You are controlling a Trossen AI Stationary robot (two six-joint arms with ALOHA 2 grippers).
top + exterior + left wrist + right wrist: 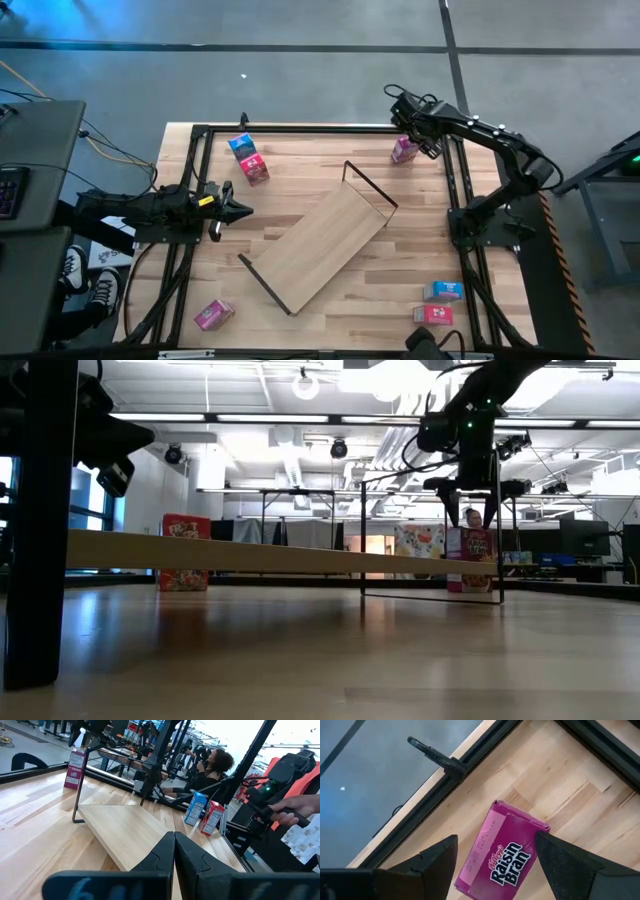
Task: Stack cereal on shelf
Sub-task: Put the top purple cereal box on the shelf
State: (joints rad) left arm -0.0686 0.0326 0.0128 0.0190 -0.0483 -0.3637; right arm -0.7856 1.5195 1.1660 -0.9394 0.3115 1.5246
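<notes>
My right gripper (492, 857) hangs over the pink box (502, 851) at the far right corner of the table (400, 250), fingers spread wide with the box showing between them but not touched. I hold them apart like this so the box can fit between the pads when I come down; the box stands upright near the table's black edge rail (445, 767), so I judge I need to drop straight and not sweep sideways, or I may knock it over.

My left gripper (232, 209) waits at the left edge of the table, its fingers pressed together and holding nothing, pointed toward the shelf (325, 248).

The shelf lies slantwise in the middle of the table, its board bare, wire frames at both ends. No cereal is on it yet, so I take the task as just starting.

The other boxes are scattered around it: a blue box (241, 146) and a red box (255, 169) touching at the far left, a pink one (213, 314) at the near left, and a blue (442, 291) and a red (432, 315) at the near right.
</notes>
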